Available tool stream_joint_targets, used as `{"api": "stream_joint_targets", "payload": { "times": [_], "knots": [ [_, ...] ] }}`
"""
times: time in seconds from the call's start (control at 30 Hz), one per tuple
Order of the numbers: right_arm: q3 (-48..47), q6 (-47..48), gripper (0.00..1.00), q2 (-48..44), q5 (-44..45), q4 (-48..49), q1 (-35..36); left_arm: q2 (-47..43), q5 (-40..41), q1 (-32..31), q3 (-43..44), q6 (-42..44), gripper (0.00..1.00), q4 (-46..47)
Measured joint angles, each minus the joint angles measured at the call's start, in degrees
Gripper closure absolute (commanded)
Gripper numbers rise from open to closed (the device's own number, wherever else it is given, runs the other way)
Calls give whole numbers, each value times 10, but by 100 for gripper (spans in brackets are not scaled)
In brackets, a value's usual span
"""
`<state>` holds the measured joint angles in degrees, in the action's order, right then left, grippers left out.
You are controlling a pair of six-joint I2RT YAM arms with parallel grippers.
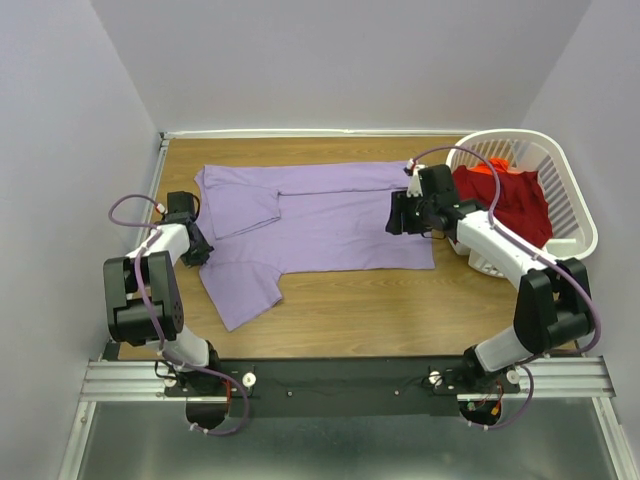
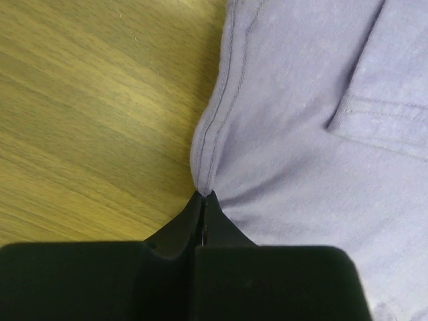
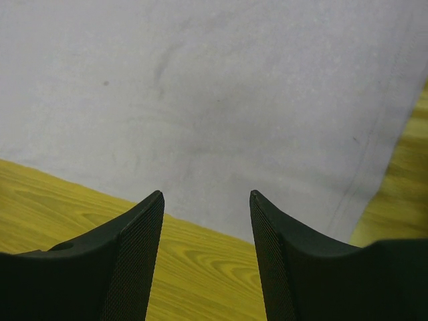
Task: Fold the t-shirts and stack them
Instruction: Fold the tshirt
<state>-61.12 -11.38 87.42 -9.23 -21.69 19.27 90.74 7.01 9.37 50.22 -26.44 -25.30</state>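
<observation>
The lavender t-shirt point(image 1: 330, 225) lies spread on the wooden table, its far long side folded inward over the body. My left gripper point(image 1: 203, 250) is at the shirt's left edge between the two sleeves. In the left wrist view it point(image 2: 204, 195) is shut, pinching the seamed edge of the lavender shirt point(image 2: 301, 134). My right gripper point(image 1: 397, 215) hovers over the shirt's right end. In the right wrist view it point(image 3: 206, 195) is open and empty just above the shirt's edge point(image 3: 221, 100). The deep red t-shirt point(image 1: 510, 200) lies bunched in the basket.
The white slatted laundry basket point(image 1: 575, 200) stands at the table's right side, close behind the right arm. Bare wood point(image 1: 360, 310) runs along the near side of the shirt. Grey walls enclose the table at the left, back and right.
</observation>
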Motion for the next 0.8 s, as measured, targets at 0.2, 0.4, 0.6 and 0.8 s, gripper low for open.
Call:
{"api": "stream_joint_targets", "payload": {
  "times": [0.2, 0.4, 0.6, 0.8],
  "knots": [
    [40, -22, 39, -39, 64, -18, 0, -35, -1, 0, -28, -6, 100, 0],
    [85, -47, 40, -56, 122, -45, 0, -103, 11, 0, -73, -14, 100, 20],
    [96, -66, 42, -53, 149, -55, 0, -154, 42, 3, -92, -19, 100, 31],
    [96, -91, 42, -37, 183, -55, 0, -167, 76, 4, -93, -28, 100, 40]
  ]
}}
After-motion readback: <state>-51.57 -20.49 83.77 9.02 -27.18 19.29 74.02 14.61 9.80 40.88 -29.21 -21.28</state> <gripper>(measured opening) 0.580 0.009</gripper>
